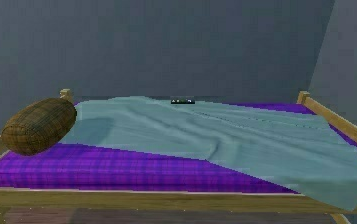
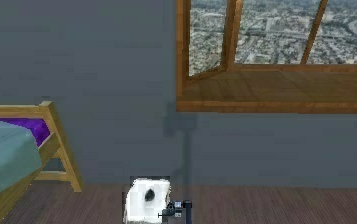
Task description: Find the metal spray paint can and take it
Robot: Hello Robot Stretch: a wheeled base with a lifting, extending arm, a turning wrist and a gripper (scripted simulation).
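Observation:
Low at the arm side view's bottom edge sits a white square with a black mark [image 2: 146, 200], and just right of it a small dark part that I take for the gripper [image 2: 176, 212], over the wooden floor. Its far end is too small to make out, so I cannot tell whether it holds anything. In the forward view a small dark flat object [image 1: 182, 101] lies at the far edge of the bed; its shape is too small to name.
A wooden-framed bed [image 1: 136, 192] with a purple mattress and a teal blanket [image 1: 216, 135] spans the forward view, with a brown patterned cushion [image 1: 41, 125] at its left end. The bed's corner [image 2: 48, 140] appears again in the arm side view, well left of a wood-framed window [image 2: 276, 60] in a grey wall.

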